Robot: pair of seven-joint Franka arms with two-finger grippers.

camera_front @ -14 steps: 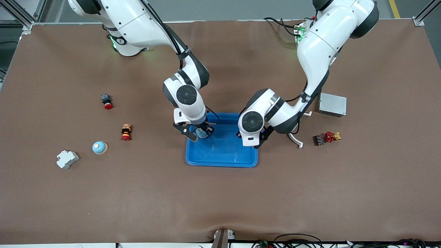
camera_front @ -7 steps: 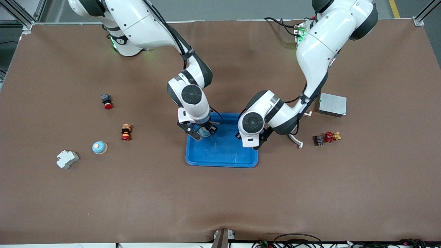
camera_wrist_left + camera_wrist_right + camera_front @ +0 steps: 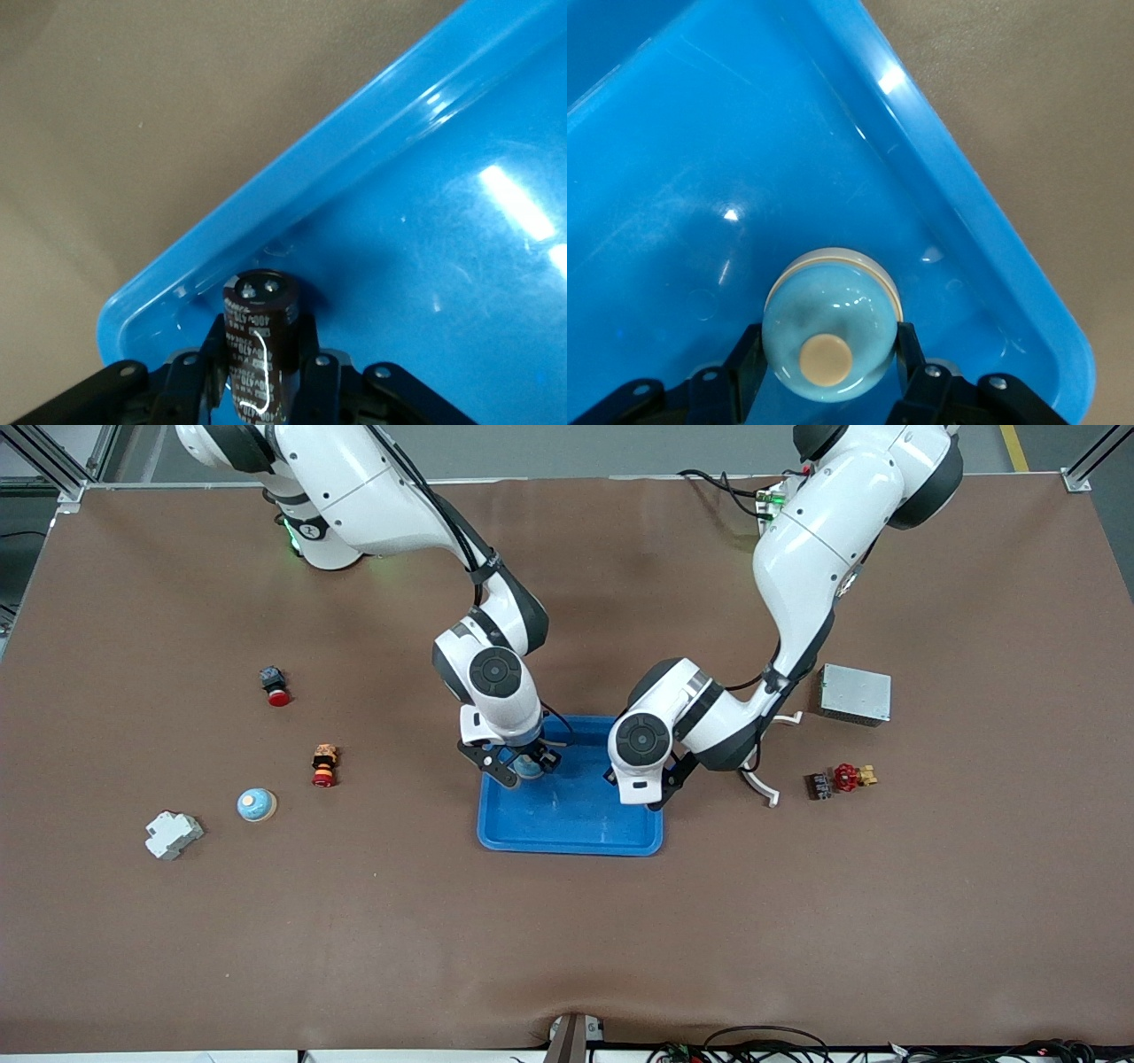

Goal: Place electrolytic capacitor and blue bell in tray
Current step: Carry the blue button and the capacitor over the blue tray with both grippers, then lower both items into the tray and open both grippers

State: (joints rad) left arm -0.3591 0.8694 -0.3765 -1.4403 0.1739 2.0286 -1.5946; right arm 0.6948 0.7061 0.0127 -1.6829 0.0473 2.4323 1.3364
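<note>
The bright-blue tray (image 3: 567,837) lies at the table's middle. My right gripper (image 3: 524,766) is low over the tray's corner toward the right arm's end, shut on a light-blue bell (image 3: 529,767). In the right wrist view the bell (image 3: 830,323), with its tan button, sits between the fingers (image 3: 744,354) just above the tray floor (image 3: 700,159). My left gripper (image 3: 651,793) is over the tray's edge toward the left arm's end. In the left wrist view it is shut on a dark-brown electrolytic capacitor (image 3: 257,310) close to the tray's rim (image 3: 354,150).
A second blue bell (image 3: 256,804), a white plastic block (image 3: 174,834) and two red-capped buttons (image 3: 324,766) (image 3: 275,686) lie toward the right arm's end. A grey metal box (image 3: 855,693), a red valve (image 3: 848,777), a black block (image 3: 819,786) and a white bracket (image 3: 760,784) lie toward the left arm's end.
Both grippers have shifted a little farther in over the tray, each still holding its object. Nothing on the table has moved.
</note>
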